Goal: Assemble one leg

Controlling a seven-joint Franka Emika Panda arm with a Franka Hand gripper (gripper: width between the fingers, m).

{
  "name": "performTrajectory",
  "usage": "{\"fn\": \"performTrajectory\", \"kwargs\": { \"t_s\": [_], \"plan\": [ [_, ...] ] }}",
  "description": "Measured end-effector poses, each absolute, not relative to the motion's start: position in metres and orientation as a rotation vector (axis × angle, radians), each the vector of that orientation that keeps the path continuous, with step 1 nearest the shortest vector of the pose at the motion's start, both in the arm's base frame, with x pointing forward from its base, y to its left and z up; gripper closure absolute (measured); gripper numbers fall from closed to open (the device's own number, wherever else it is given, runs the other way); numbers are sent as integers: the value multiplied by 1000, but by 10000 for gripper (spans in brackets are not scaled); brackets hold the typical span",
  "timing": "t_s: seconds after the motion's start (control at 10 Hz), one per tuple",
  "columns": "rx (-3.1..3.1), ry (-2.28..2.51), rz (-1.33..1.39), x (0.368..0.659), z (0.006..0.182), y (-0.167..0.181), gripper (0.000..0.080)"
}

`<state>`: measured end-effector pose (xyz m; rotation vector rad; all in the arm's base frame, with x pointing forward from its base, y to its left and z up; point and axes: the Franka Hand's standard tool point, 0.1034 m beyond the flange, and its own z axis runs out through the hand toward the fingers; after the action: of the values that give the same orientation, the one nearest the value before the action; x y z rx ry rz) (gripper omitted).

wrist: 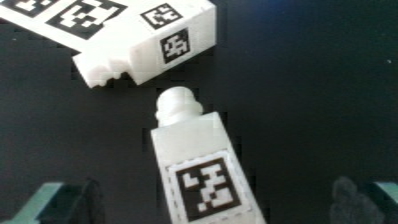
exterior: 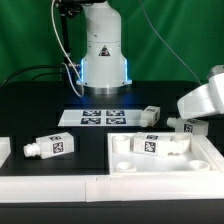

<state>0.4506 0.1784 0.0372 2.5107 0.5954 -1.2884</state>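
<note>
One spare leg (exterior: 52, 146) lay on the black desk (exterior: 30, 110) at the exterior view's left, and a second spare leg (exterior: 150, 143) rested on the big white panel (exterior: 190, 160). Farther right, the leg (wrist: 196, 150) lay on the desk under the claw (wrist: 214, 200). It was white with a tag on its side, and its rounded stub pointed toward a neighbouring leg (wrist: 134, 40), while the claw's fingers (wrist: 63, 200) stood wide apart, gripping nothing

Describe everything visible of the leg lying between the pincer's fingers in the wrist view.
The leg is a small white rectangular block, plastic-looking, with a narrow rounded stub at one end and a black-and-white square tag on its upward face. It lies flat on the black table between the fingers of the open pincer, which do not touch it. Its stub points toward a second leg close by, seemingly without touching.
</note>
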Motion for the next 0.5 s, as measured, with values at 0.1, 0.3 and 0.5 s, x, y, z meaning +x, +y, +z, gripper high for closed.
{"fn": "performTrajectory", "kwargs": {
  "t_s": [0.1,0.3,0.5],
  "plan": [
    [2502,610,-1280,450,33,179,151],
    [2508,603,-1269,450,21,178,151],
    [2509,581,-1261,448,12,180,151]
  ]
}}
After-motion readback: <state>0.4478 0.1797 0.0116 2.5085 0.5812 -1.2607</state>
